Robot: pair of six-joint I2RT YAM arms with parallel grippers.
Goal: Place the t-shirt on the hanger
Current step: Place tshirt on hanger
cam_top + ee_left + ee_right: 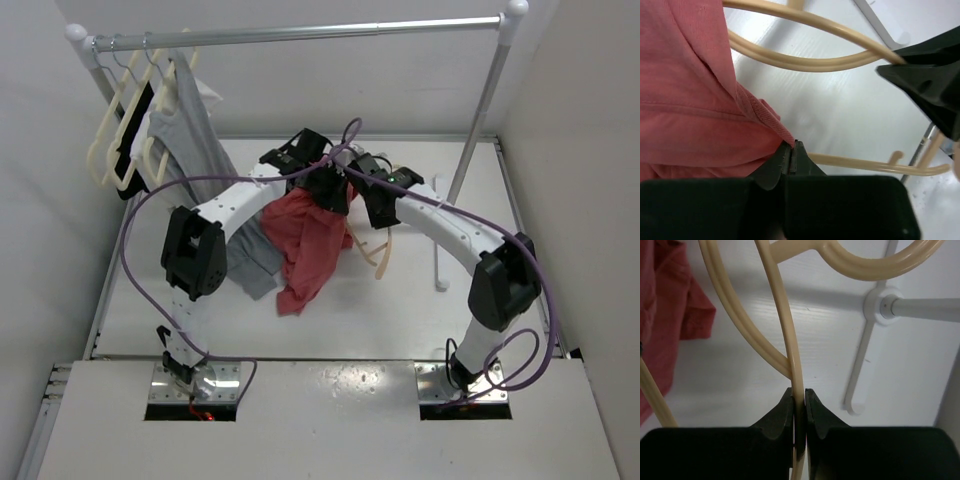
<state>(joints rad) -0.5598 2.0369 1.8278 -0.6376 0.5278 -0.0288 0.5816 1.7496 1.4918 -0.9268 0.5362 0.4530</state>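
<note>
left hand (791, 149): pinching shirt (685, 100) edge
right hand (799, 396): pinching hanger (805, 65) arm
progress: shirt bunched beside hanger, not on it; threading not yet done

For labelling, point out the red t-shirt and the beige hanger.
red t-shirt (305, 245): top external view, middle of the cloth.
beige hanger (785, 320): right wrist view, its thin arm.

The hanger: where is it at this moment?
In the top view the hanger is right of centre, beside the right edge of the t-shirt, with one thin arm pinched in the right gripper.
</note>
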